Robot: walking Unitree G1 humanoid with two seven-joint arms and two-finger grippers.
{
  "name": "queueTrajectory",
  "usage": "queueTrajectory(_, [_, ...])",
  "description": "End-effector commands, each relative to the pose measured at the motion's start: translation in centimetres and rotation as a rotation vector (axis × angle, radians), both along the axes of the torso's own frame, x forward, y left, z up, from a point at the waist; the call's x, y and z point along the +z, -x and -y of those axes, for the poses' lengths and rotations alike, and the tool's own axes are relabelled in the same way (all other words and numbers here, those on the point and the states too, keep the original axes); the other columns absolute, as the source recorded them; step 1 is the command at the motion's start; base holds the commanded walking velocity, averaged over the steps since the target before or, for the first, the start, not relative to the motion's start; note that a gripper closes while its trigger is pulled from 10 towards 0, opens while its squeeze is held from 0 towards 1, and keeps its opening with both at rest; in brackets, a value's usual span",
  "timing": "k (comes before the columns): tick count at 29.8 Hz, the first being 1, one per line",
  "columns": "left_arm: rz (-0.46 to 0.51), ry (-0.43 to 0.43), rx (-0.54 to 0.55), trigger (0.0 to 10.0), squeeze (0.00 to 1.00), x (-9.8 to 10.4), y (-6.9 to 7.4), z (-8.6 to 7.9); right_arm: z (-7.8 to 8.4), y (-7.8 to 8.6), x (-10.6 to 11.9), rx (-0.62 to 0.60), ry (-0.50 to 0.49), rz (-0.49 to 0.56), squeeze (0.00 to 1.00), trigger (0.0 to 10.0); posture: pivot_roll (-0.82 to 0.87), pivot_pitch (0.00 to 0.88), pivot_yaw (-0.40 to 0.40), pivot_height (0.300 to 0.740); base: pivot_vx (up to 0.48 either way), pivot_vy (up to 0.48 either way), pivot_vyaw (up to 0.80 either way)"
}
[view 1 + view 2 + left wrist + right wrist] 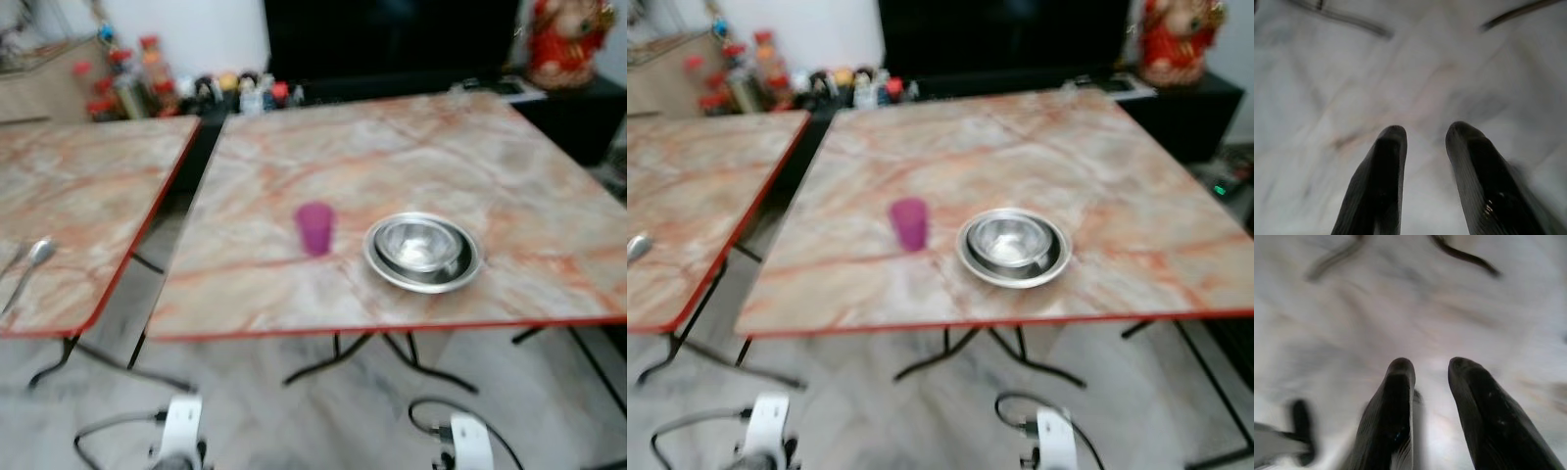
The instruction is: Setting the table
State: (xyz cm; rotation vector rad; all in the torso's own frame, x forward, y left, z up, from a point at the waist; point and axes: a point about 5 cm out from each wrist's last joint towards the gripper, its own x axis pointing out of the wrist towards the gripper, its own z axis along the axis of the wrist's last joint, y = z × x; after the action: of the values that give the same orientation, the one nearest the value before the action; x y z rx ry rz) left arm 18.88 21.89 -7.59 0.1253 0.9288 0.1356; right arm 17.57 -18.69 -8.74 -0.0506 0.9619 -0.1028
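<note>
A purple cup (pixel 314 228) stands upright near the front of the marble-patterned table (pixel 411 157). Just to its right a steel bowl (pixel 419 245) sits on a steel plate (pixel 385 269). A metal spoon (pixel 33 258) lies on the neighbouring table (pixel 78 186) to the left. Both arms hang low below the table edge, the left wrist (pixel 180 428) and the right wrist (pixel 468 441) over the floor. My left gripper (pixel 1425 134) is open above pale floor with nothing between its fingers. My right gripper (pixel 1431 367) is open too, also holding nothing.
The two folding tables are separated by a narrow gap (pixel 171 211); their black legs (pixel 338 362) cross underneath. Bottles and small figures (pixel 147 78) line the back wall, beside a dark cabinet (pixel 392 39) bearing a red figurine (pixel 568 39). Pale marble floor (pixel 313 421) lies in front.
</note>
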Motion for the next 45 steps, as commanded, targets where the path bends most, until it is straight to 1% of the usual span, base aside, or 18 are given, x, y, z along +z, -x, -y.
queueTrajectory(1, [0.001,0.002,-0.009,10.0,0.0,0.1,-0.3,0.3,0.5,0.2,0.0,-0.012,0.007,-0.003,0.0,10.0,-0.08,0.0,0.092,0.693,0.0,0.48,0.0])
queueTrajectory(7, [0.017,-0.009,-0.01,10.0,0.0,0.4,-0.7,0.0,0.1,0.2,-0.1,-0.012,-0.004,-0.005,0.0,10.0,-0.07,0.0,0.096,0.693,0.0,0.48,0.0])
queueTrajectory(12, [0.019,-0.016,-0.003,10.0,0.0,0.5,-0.7,-0.4,-0.2,0.1,-0.1,-0.009,-0.009,-0.001,0.0,10.0,-0.06,0.0,0.096,0.693,0.0,0.48,0.0])
queueTrajectory(27, [0.014,-0.02,0.009,10.0,0.0,0.4,-0.5,-0.5,-0.4,0.0,-0.1,-0.012,-0.009,-0.002,0.0,10.0,-0.05,0.0,0.091,0.693,0.0,0.48,0.0])
queueTrajectory(32, [0.016,-0.021,0.011,10.0,0.0,0.4,-0.5,-0.6,-0.2,-0.1,0.0,-0.033,-0.008,-0.002,0.0,10.0,-0.04,0.0,0.094,0.693,0.0,0.48,-0.17])
queueTrajectory(37, [0.023,-0.023,0.018,10.0,0.0,0.5,-0.8,-0.6,-0.1,-0.2,0.1,-0.028,-0.002,0.007,0.0,10.0,-0.03,0.0,0.09,0.693,0.0,0.48,-0.09])
queueTrajectory(45, [0.025,-0.023,0.036,10.0,0.0,0.5,-0.6,-0.8,-0.4,-0.2,0.0,-0.026,-0.008,0.007,0.0,10.0,-0.03,0.0,0.087,0.693,0.0,0.48,0.0])
